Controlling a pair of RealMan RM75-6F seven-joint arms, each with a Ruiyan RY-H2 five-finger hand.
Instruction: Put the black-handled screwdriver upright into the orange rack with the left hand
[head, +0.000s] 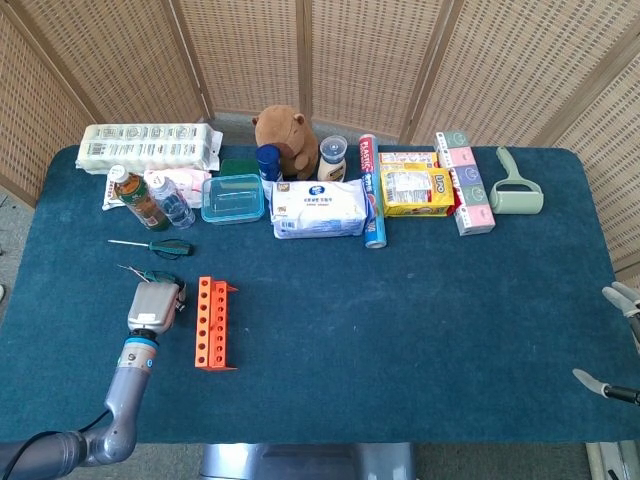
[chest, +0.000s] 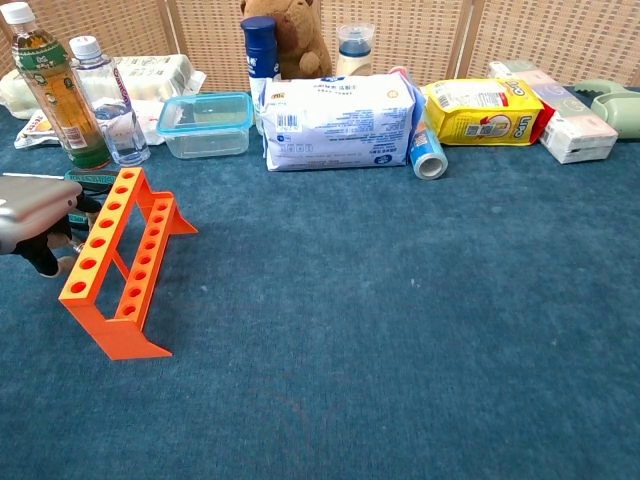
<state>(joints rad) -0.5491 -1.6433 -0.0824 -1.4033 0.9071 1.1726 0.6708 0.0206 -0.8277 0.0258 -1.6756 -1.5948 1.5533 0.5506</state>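
Head view: black-handled screwdriver (head: 142, 273) is covered by left hand (head: 153, 303); grasp cannot be told; firm hold advised before orange rack (head: 214, 322).

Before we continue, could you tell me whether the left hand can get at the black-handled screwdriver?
Probably yes: the left hand sits right at the black-handled screwdriver, with nothing between them.

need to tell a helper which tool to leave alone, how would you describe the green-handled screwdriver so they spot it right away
Start at the blue table and go to its left side, to the two bottles standing there. Lying flat on the cloth just in front of them is the green-handled screwdriver, its thin shaft pointing left. Unlike the orange rack and the left hand nearer the front edge, it is slim, with a dark green grip.
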